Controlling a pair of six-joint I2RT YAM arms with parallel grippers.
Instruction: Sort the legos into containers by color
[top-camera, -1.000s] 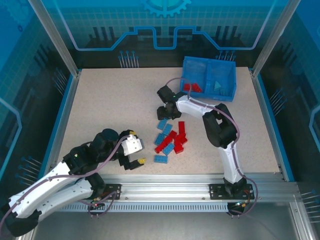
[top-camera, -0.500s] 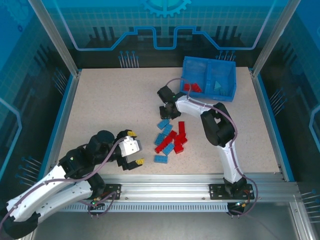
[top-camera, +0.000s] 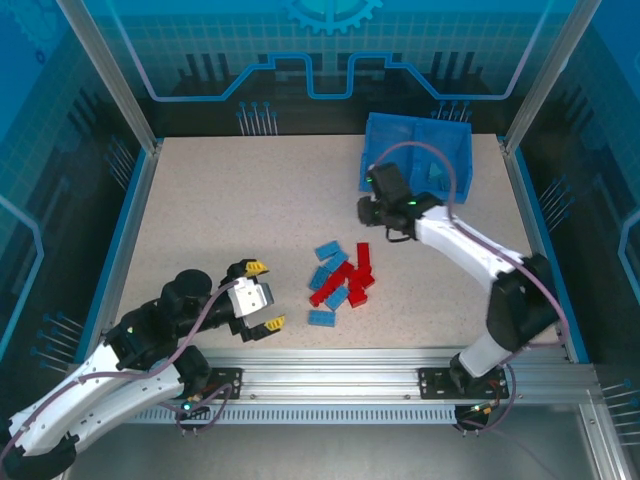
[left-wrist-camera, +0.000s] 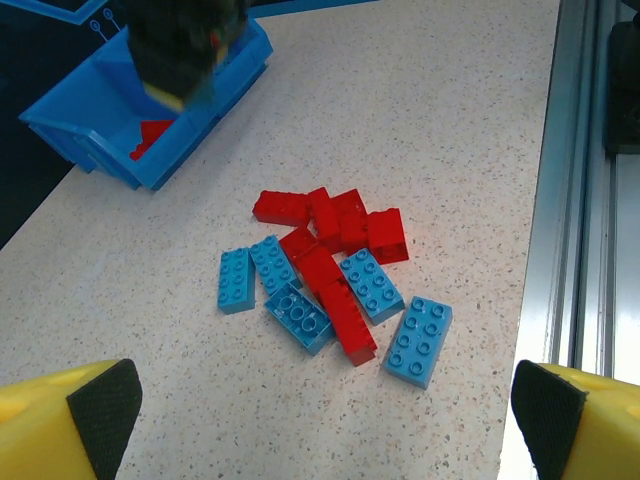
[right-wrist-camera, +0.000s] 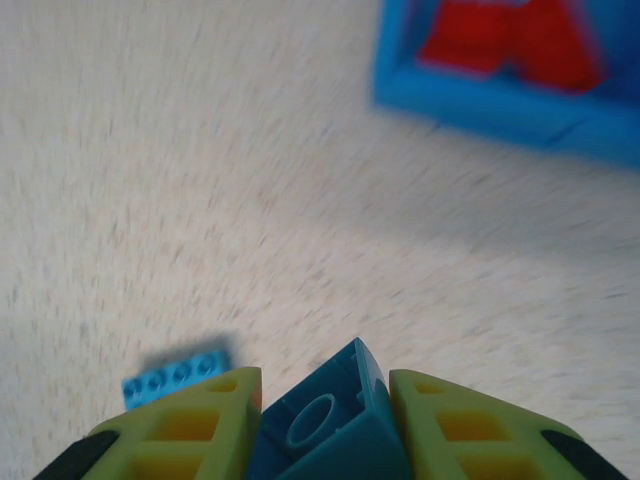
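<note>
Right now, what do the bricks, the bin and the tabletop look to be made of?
Bricks: hard moulded plastic, glossy, judging by the crisp studs and the highlights on their tops.
Bin: thin blue plastic, with a faint sheen on its walls.
Tabletop: matt, speckled beige. Probably laminate or a stone-look composite; can't tell which.

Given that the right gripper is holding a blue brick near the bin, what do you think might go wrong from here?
1. The blue brick sits tilted, corner up, in the right gripper, so it may slip out before reaching the bin.
2. Red bricks lie in the part of the bin straight ahead in the right wrist view; a release there would mix the colours.
</note>
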